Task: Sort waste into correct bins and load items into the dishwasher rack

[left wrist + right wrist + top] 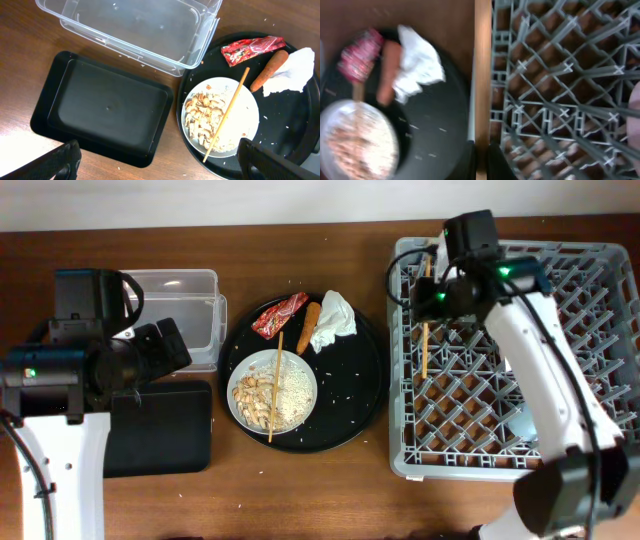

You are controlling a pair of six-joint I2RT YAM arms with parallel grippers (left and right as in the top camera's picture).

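Right gripper jaws pinch one chopstick, which lies along the dishwasher rack wall facing the round black tray. Left gripper jaws are spread wide, hovering on the round tray's other side over the black rectangular tray, with the clear tub next to it. On the round tray: white bowl of rice and scraps with second chopstick across it, plus red wrapper, carrot piece and napkin.

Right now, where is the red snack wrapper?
In the overhead view the red snack wrapper lies on the round black tray near its top-left rim, just left of the orange carrot piece and beyond the white bowl.
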